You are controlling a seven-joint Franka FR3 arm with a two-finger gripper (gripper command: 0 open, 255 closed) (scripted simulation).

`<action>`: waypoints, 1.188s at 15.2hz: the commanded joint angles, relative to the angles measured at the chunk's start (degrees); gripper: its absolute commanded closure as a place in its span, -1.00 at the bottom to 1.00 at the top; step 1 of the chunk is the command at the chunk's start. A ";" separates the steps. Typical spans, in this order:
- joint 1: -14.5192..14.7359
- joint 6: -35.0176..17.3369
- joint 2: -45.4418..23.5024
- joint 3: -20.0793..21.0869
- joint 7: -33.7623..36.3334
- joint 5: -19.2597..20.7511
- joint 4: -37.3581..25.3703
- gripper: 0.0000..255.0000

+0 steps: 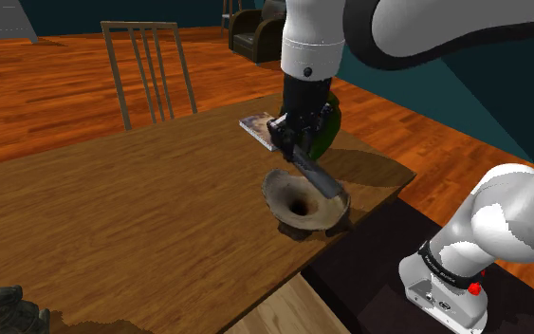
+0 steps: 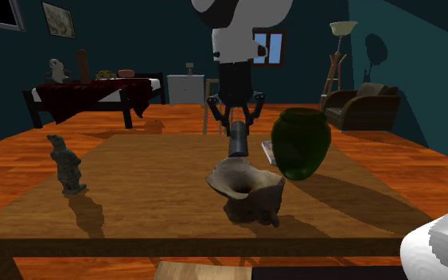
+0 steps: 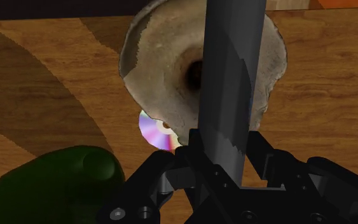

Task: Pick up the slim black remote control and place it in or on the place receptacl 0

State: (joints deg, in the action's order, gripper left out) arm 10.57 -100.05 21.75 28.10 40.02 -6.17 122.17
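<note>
Above the tan flared bowl [image 1: 274,194], the slim dark remote [image 1: 312,176] hangs tilted, its upper end clamped between the fingers of the black gripper [image 1: 291,142] and its lower end over the bowl's mouth. A slow, straight descent before letting go looks best, so that it settles inside the rim. The green vase [image 2: 300,143] crowds one side and the table [image 1: 113,218] edge lies near; freer room lies toward the chair [image 1: 151,66].
</note>
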 commanded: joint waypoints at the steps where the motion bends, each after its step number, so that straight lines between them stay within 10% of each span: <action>1: 1.37 0.32 5.50 -0.80 -0.73 -2.16 4.88 1.00; 18: 1.77 -8.61 4.37 0.66 -0.23 -2.70 12.73 1.00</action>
State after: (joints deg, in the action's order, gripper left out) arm 12.34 -108.65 26.12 28.76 39.80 -8.88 134.90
